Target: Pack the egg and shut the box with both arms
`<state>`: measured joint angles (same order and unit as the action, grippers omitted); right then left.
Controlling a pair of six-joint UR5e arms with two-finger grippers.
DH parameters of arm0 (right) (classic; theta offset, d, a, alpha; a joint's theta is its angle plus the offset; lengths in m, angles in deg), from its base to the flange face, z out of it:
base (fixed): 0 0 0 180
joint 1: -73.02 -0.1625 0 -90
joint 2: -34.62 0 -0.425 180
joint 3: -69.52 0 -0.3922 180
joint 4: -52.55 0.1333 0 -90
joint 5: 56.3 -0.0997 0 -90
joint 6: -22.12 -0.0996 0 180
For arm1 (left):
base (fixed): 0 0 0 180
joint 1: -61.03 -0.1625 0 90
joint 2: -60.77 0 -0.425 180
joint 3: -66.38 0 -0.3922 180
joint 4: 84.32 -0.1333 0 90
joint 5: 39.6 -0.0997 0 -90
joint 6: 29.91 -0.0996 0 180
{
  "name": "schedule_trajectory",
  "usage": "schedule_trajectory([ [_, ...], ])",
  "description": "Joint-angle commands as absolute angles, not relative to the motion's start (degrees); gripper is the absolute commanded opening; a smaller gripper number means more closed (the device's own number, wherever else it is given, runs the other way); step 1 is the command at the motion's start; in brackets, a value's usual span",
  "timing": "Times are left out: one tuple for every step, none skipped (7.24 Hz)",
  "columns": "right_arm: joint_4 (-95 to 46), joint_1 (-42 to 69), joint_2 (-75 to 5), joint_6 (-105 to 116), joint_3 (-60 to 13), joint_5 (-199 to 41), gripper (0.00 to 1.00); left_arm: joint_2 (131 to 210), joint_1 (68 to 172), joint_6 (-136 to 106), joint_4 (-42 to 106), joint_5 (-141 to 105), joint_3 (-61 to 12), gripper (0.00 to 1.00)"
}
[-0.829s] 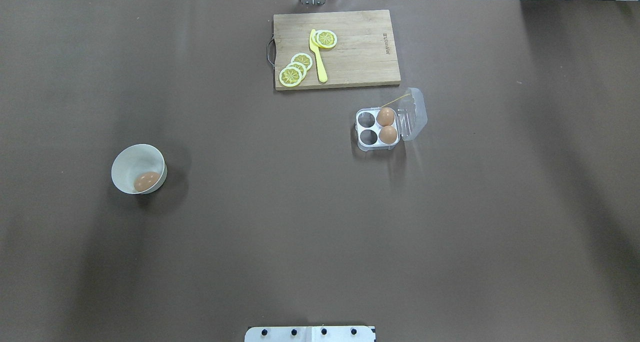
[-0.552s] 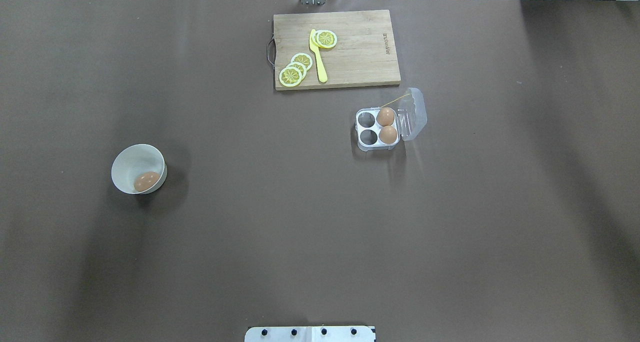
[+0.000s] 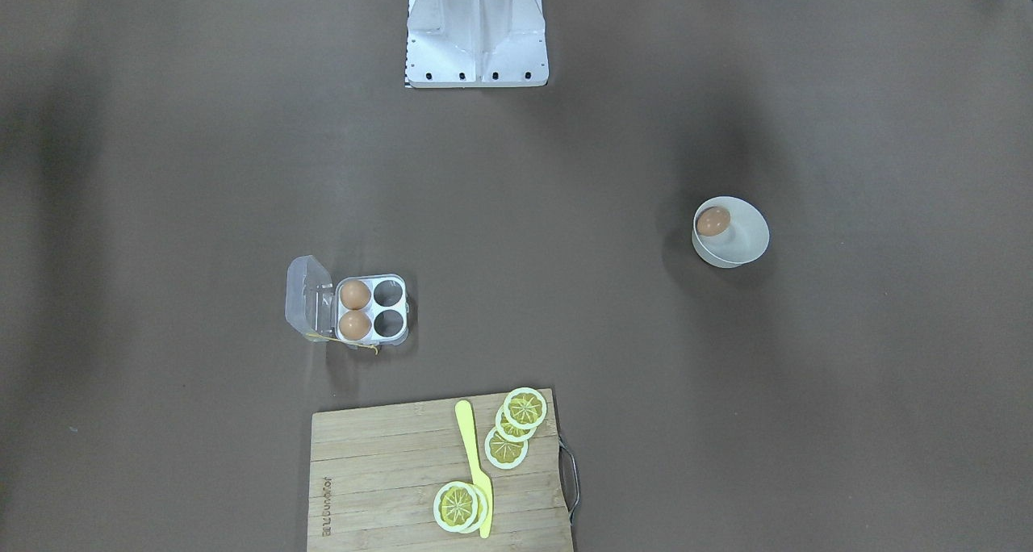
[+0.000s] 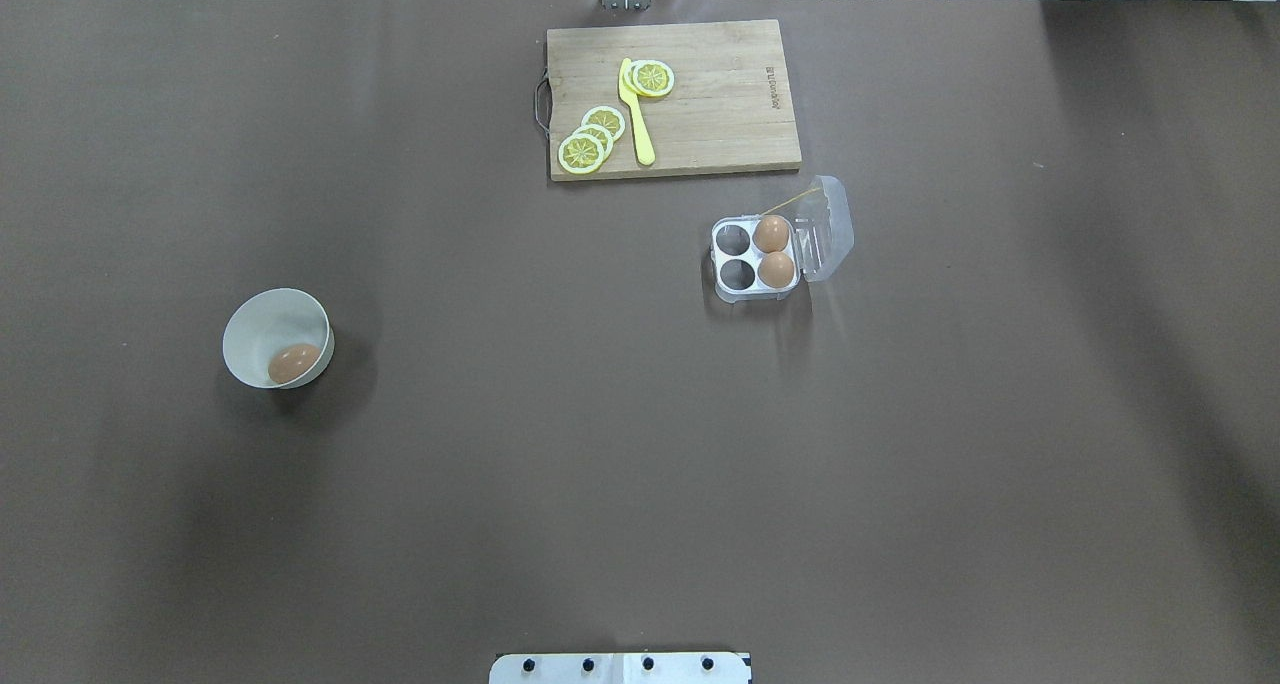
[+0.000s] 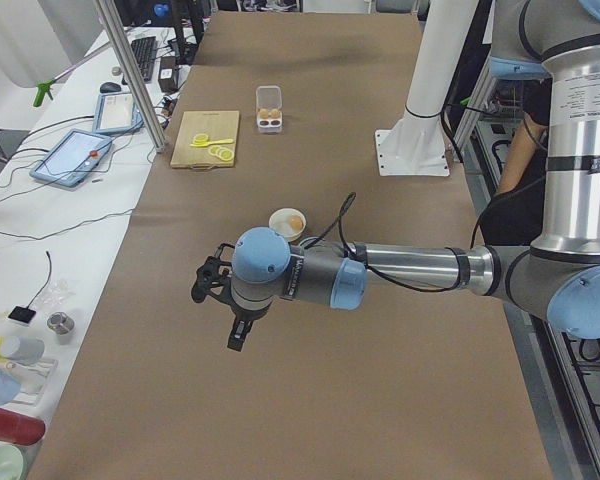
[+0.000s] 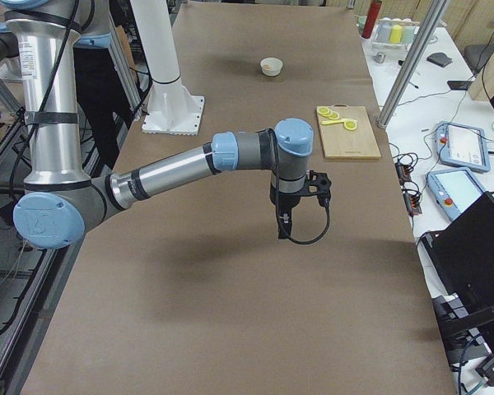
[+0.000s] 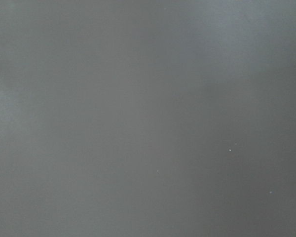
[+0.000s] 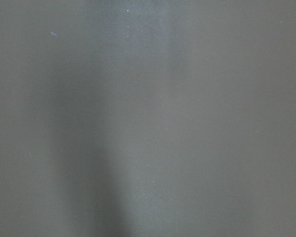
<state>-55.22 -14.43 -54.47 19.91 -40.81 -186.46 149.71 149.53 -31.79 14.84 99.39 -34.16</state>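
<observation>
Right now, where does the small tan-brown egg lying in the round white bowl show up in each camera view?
Front-facing: the tan-brown egg is right of centre, against the round white bowl's upper-left wall.
Overhead: left side, about mid-height.
Exterior left: near the centre, in the bowl.
Exterior right: top centre; only the bowl is clear, the egg is too small to tell.
Wrist views: in neither.
Shared landmark: the rectangular wooden cutting board.

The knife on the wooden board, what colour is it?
The knife is yellow, clearest in the overhead exterior view.
</observation>
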Motion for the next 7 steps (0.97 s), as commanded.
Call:
schedule_trajectory([
  [-55.2,-14.4,-54.9,19.9,-40.7,-185.8,1.0,153.6,140.3,-24.1,14.8,99.0,-36.5,0.97],
  [-55.2,-14.4,-54.8,19.9,-40.6,-184.9,1.0,155.8,138.0,-21.1,14.9,99.0,-37.2,0.97],
  [-55.3,-14.4,-54.7,19.9,-40.6,-184.9,1.0,157.2,135.0,-21.0,14.9,97.4,-37.3,0.97],
  [-55.2,-14.4,-55.0,19.9,-40.6,-184.9,1.0,157.7,130.9,-21.0,14.9,94.6,-39.2,0.97],
  [-55.2,-14.5,-54.9,19.9,-40.6,-184.9,1.0,158.8,127.7,-21.0,14.9,92.7,-40.0,0.97],
  [-55.3,-14.5,-55.0,19.9,-40.6,-184.8,1.0,160.0,124.3,-20.9,14.8,90.9,-40.1,0.97],
  [-55.3,-14.4,-55.0,19.9,-40.5,-184.8,1.0,160.0,120.6,-20.9,14.8,87.8,-40.1,0.97],
])
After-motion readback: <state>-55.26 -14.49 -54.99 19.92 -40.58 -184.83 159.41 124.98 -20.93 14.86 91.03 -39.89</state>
